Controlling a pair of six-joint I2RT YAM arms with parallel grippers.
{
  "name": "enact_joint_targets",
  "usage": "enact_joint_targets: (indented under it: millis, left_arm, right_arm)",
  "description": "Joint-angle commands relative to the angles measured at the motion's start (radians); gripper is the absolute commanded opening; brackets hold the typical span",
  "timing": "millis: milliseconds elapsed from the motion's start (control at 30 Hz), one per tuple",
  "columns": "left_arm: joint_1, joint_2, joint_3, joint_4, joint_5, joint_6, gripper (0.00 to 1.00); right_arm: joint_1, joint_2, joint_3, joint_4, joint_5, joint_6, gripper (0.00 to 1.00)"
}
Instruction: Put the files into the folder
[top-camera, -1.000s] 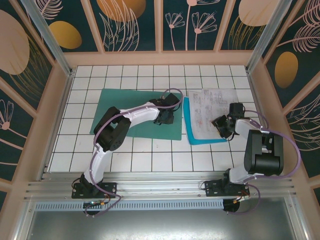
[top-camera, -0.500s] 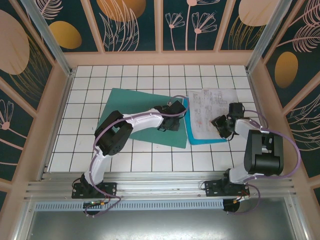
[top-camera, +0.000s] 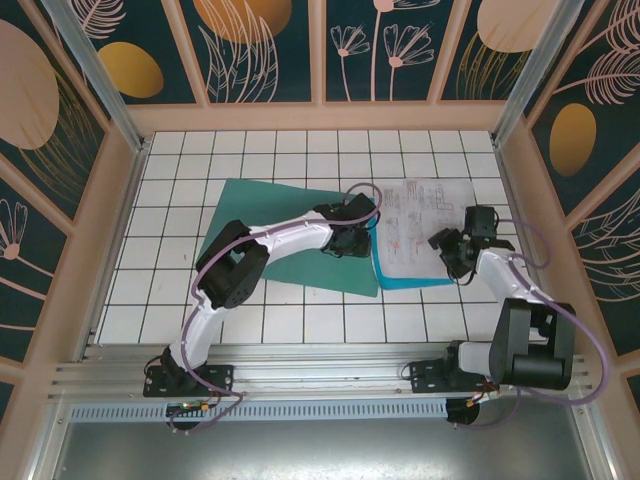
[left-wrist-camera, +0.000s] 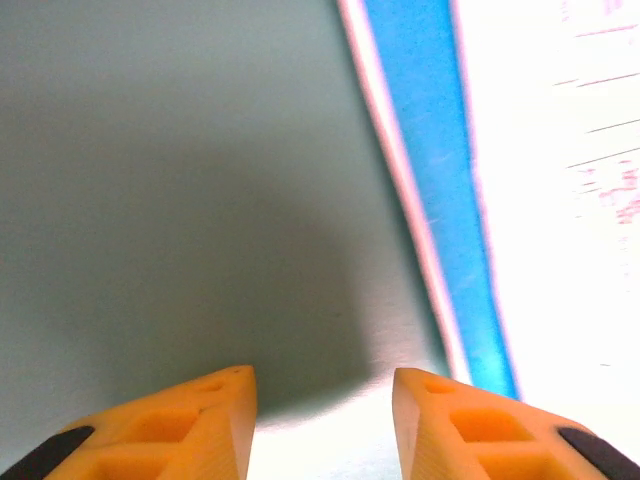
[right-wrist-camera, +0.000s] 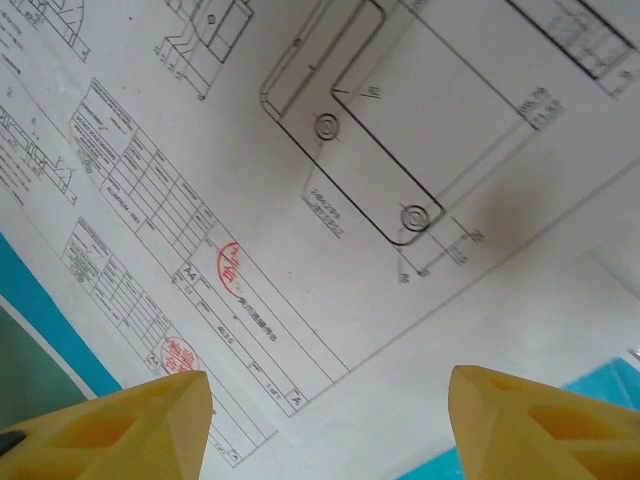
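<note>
A: Top view, what do we list?
B: One folder (top-camera: 270, 200), flat on the tiled table (top-camera: 180, 160), its right edge just beside a cyan sheet (top-camera: 410, 281). The files (top-camera: 420, 215) lie on that sheet. The left gripper (top-camera: 352, 240) is at the folder's right edge and the right gripper (top-camera: 445, 250) is over the files.

A: Left wrist?
B: We note the left gripper (left-wrist-camera: 320, 385) with its jaws apart and empty. The folder (left-wrist-camera: 180, 180) lies beneath, with the cyan sheet (left-wrist-camera: 430, 150) and the files (left-wrist-camera: 560, 200) to the right.

A: Right wrist?
B: The right gripper (right-wrist-camera: 330, 390) has its jaws wide apart and holds nothing. It is above the files (right-wrist-camera: 350, 200).
</note>
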Motion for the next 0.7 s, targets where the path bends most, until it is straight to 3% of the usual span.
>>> enact_joint_targets:
  millis: [0,133,400,500,667]
  left_arm:
    - [0.018,-0.018,0.059,-0.016,0.041,-0.032,0.46]
    - [0.065,-0.109,-0.021,-0.014,0.026,-0.048,0.56]
    - [0.306,-0.299,-0.347,-0.022,-0.01,-0.02,0.55]
    - [0.363,-0.338,-0.474,0.045,-0.006,-0.019,0.54]
    - [0.379,-0.355,-0.628,0.232,0.103,-0.127,0.52]
  right_arm:
    - [-0.01,-0.012,-0.059,-0.023,0.018,0.016,0.65]
    - [-0.011,0.034,-0.078,0.027,-0.008,0.026,0.65]
    - [0.008,0.128,-0.09,0.078,-0.028,0.028,0.64]
    - [0.05,0.171,-0.077,0.076,-0.03,0.023,0.64]
    - [0.144,0.198,-0.065,0.09,-0.014,0.079,0.63]
